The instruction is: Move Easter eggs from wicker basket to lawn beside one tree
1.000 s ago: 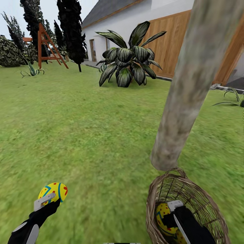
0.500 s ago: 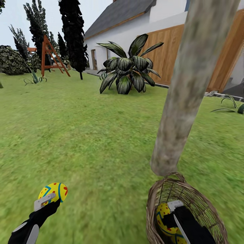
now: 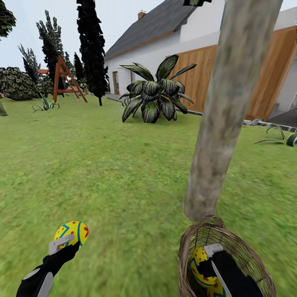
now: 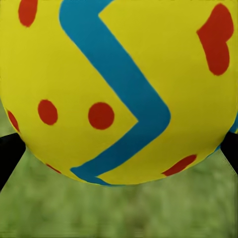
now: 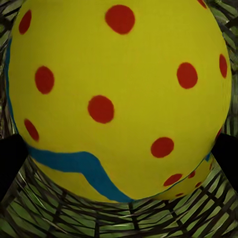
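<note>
left gripper (image 3: 66, 244) fingers clamp a yellow zigzag-painted egg (image 3: 72, 233) over the green grass lawn (image 3: 103, 173). right gripper (image 3: 205, 258) fingers grip a second yellow dotted egg (image 3: 199, 264) inside the round brown wicker basket (image 3: 247, 251), grey-brown tree trunk (image 3: 231, 107) just beyond them.

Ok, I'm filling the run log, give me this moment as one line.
left gripper: holds egg above lawn | right gripper: grips egg inside wicker basket | basket beside tree
</note>
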You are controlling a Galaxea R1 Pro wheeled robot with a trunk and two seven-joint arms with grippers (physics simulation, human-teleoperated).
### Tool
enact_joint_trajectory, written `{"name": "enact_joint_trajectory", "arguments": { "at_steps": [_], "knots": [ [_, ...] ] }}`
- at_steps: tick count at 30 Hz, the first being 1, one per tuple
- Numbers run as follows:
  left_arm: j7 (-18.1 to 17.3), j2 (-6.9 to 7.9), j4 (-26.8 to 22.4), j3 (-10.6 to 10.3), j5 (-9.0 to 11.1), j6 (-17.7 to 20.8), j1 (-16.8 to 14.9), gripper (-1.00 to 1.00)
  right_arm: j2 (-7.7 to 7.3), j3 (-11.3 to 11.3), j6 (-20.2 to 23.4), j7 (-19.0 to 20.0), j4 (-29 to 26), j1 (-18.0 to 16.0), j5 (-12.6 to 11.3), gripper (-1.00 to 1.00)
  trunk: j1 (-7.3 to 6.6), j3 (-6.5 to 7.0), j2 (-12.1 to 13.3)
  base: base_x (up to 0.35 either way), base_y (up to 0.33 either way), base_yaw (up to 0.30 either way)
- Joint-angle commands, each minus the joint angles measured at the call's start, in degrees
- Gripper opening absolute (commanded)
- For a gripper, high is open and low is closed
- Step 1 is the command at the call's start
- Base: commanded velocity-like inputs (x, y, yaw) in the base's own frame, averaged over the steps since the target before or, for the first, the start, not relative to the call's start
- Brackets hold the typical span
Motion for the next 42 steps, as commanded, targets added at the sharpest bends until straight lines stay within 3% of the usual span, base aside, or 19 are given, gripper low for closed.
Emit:
{"name": "enact_joint_trajectory", "arguments": {
  "at_steps": [1, 10, 24, 33, 42],
  "knots": [
    [0.2, 0.0, -0.1, 0.0, 0.6, 0.3, 0.0, -1.0, -0.05, 0.1, 0.3, 0.5, -0.1, 0.0, 0.6, -1.0, -0.04, 0.17, 0.0, 0.0, 0.0, 0.0],
    [0.2, 0.0, -0.1, 0.0, 0.6, 0.7, 0.0, -1.0, -0.05, 0.1, 0.4, 0.5, 0.0, 0.0, 0.6, -1.0, -0.27, 2.17, 0.1, 0.0, 0.0, 0.0],
    [0.0, 0.0, 0.0, 0.0, 0.8, 0.6, 0.0, -1.0, -0.05, 0.1, 0.4, 0.5, 0.0, 0.0, 0.6, -1.0, -0.27, 2.17, 0.1, -0.137, -0.073, 0.0],
    [0.0, -0.01, 0.0, -0.1, 0.7, 0.7, 0.0, -1.0, -0.05, 0.1, 0.4, 0.5, 0.0, 0.0, 0.6, -1.0, -0.5, 4.16, 0.2, -0.001, -0.001, 0.0],
    [-0.6, 0.13, -0.1, 0.6, 1.2, 3.4, 0.0, -1.0, -0.03, 0.2, 0.4, 0.5, 0.0, 0.0, 0.6, -1.0, -2.48, 5.78, 3.8, -0.075, -0.068, 0.0]
  ]
}}
